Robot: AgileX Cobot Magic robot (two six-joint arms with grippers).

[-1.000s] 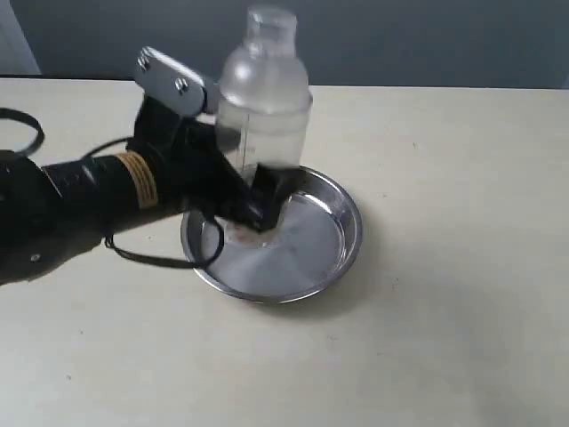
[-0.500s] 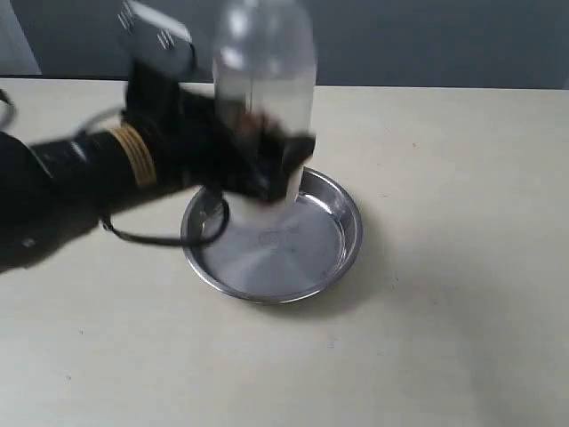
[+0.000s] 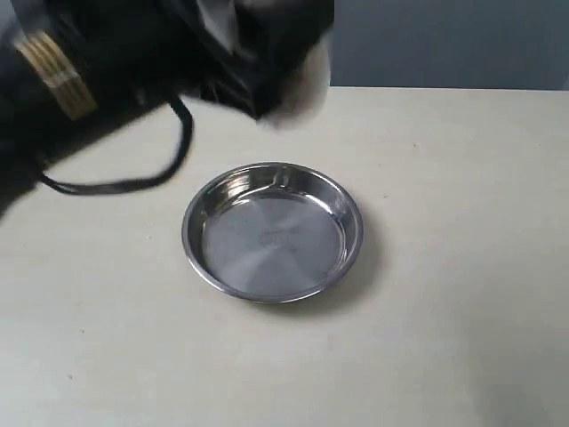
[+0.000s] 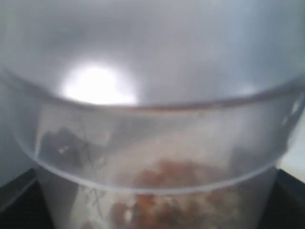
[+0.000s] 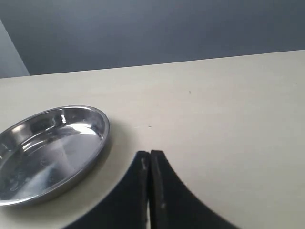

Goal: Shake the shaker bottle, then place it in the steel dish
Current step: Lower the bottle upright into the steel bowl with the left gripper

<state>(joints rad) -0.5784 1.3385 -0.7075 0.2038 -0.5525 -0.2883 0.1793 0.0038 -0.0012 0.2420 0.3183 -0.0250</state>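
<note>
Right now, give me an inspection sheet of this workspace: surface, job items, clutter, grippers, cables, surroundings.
Surface: beige table, a few small dark specks.
Job's things: shaker bottle held in the air, brown granules inside; steel dish on the table, empty.
Clutter: nothing seen.
Grippers: left gripper up high, blurred, jaws shut on the shaker bottle; right gripper near the dish, jaws together, holding nothing.
Cables: black cable looping down over the table.
Surroundings: dark grey wall behind.

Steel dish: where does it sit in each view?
Exterior: steel dish at centre, empty, on the table.
Left wrist: not in it; the shaker bottle fills the picture.
Right wrist: steel dish beyond the shut right gripper, cut by the frame.
Shared landmark: table's far edge.
</note>
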